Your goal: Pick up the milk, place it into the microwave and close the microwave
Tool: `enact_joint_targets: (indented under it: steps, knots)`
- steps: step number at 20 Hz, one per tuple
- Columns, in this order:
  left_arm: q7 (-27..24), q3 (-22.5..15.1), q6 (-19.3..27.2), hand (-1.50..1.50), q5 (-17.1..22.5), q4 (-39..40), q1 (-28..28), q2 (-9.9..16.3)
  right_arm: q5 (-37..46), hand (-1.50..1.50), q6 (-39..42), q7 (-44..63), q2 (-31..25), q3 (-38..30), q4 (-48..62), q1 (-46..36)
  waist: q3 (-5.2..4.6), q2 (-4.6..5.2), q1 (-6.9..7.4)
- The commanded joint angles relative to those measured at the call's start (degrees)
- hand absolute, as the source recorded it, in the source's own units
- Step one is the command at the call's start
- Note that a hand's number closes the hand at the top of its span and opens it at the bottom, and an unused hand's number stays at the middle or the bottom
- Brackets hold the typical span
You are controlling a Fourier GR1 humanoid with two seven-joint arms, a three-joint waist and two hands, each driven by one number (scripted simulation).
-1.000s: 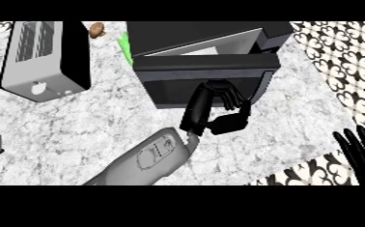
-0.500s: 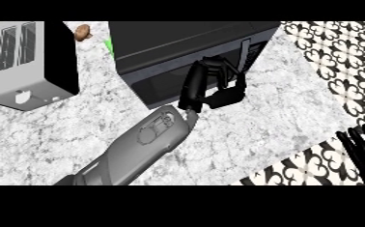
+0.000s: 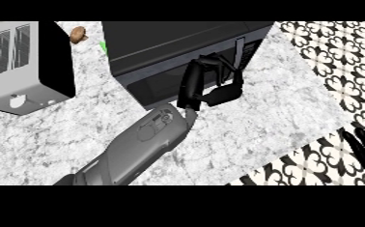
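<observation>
The black microwave (image 3: 178,42) stands at the back middle of the counter, and its door (image 3: 164,78) looks shut or nearly shut. My left hand (image 3: 206,83) lies against the door's front near the handle (image 3: 239,52), fingers bent, holding nothing. No milk shows anywhere; the microwave's inside is hidden. Only a black sliver of my right hand (image 3: 354,140) shows at the right edge, low over the patterned floor.
A silver and black toaster (image 3: 35,66) stands at the left. A small brown thing (image 3: 78,34) and a green thing (image 3: 104,46) lie behind the microwave's left corner. The marble counter (image 3: 271,120) ends at the right, at the patterned floor (image 3: 328,66).
The microwave door has swung from open to closed or nearly closed under my left hand's push. My right hand has slid almost out of view at the right edge.
</observation>
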Motion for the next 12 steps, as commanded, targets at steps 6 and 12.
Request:
enact_joint_targets:
  steps: [6,12]
  knots:
    - [-3.22,2.06,-0.77,1.50,2.98,5.30,-4.06,0.00,-2.53,-1.50,2.53,-0.06,-1.65,-1.05,-2.75,-0.07,0.06,0.65,-1.38]
    - [-4.97,2.01,-0.40,1.50,4.56,6.15,-3.99,0.00,-5.17,-1.50,2.90,1.01,-2.72,-2.26,-4.05,0.32,0.08,0.90,-1.96]
